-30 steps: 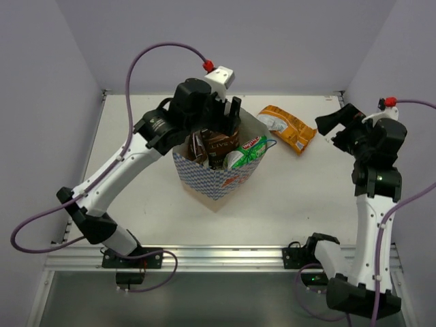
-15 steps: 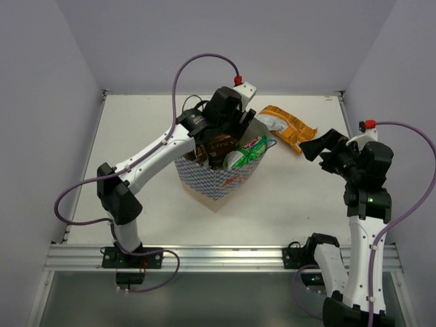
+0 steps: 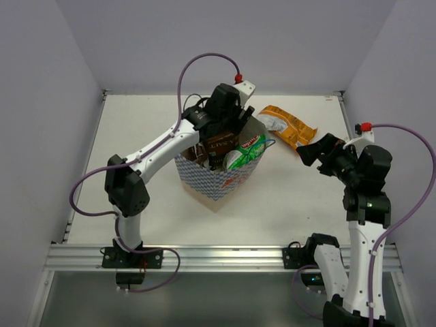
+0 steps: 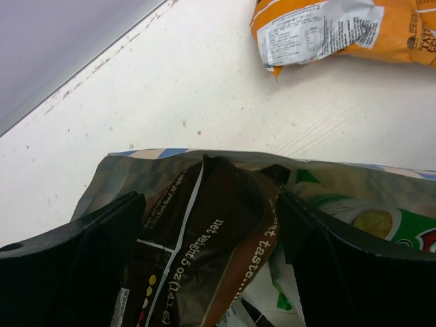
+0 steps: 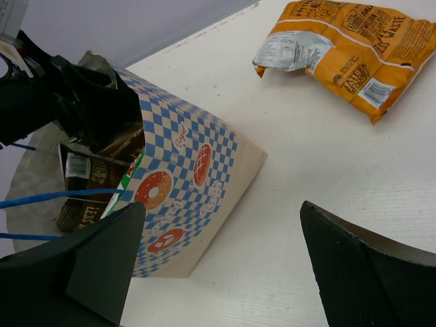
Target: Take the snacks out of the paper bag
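The paper bag is matt, the snacks glossy foil.

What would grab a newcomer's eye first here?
The checked paper bag stands mid-table, with the left hand down in its mouth, astride a dark brown packet. Behind it to the right, an orange packet lies out on the table, the open right hand near it.

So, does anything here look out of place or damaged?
Nothing looks spilled or torn. The orange packet lies on the table, apart from the paper bag; a brown packet and a green packet stick out of its mouth.
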Tool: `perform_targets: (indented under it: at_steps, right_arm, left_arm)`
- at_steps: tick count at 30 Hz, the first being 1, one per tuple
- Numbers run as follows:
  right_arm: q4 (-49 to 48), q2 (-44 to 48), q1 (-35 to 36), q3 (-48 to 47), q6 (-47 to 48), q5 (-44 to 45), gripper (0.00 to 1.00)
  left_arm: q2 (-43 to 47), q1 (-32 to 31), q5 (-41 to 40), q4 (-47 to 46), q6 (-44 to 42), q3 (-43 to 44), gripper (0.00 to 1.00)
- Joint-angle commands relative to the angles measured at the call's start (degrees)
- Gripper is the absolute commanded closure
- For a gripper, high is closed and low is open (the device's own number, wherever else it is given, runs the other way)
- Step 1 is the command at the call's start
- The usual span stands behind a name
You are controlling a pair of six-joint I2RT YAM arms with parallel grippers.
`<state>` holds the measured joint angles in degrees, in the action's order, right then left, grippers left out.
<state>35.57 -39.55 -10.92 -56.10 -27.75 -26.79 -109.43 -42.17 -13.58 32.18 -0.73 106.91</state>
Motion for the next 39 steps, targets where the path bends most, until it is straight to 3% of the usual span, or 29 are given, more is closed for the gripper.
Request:
perform_targets:
  at_steps: [1, 9, 12, 15, 16, 18, 19, 22, 39]
  right_arm:
    - [-0.6, 0.6, 0.3, 0.5, 1.4, -1.9, 0.01]
    - [-0.9, 0.4, 0.6, 0.5, 1.7, -1.5, 0.01]
    - [-1.1, 0.2, 0.7, 0.6, 1.8, -1.6, 0.01]
    - [-1.2, 0.2, 0.9, 0.7, 1.9, -1.7, 0.01]
    - [-1.3, 0.3, 0.9, 0.7, 1.9, -1.7, 0.01]
    - [-1.2, 0.4, 1.1, 0.7, 2.0, -1.5, 0.01]
    - [-1.2, 0.4, 1.1, 0.7, 2.1, -1.5, 0.01]
    - [-1.2, 0.4, 1.4, 0.7, 2.2, -1.5, 0.01]
    - [-1.6, 0.5, 2.3, 1.6, 2.3, -1.5, 0.01]
  left_arm:
    - [-0.3, -0.2, 1.8, -4.9, -2.3, -0.3, 0.14]
    - [-2.2, -0.1, 3.6, -4.8, -2.3, -0.7, 0.21]
    - [-2.8, -0.1, 3.8, -4.8, -2.3, -0.7, 0.27]
    - [-3.2, -0.1, 4.1, -4.6, -2.3, -0.6, 0.42]
    - [-3.2, -0.1, 4.1, -4.4, -2.3, -0.6, 0.54]
    - [-3.0, -0.1, 4.3, -4.2, -2.3, -0.4, 0.65]
    - [-2.7, -0.1, 4.3, -4.1, -2.3, -0.3, 0.78]
    - [-1.3, -0.1, 4.0, -3.4, -2.4, 0.5, 1.00]
    - [12.0, -0.1, 0.9, 2.4, -5.1, 14.2, 1.00]
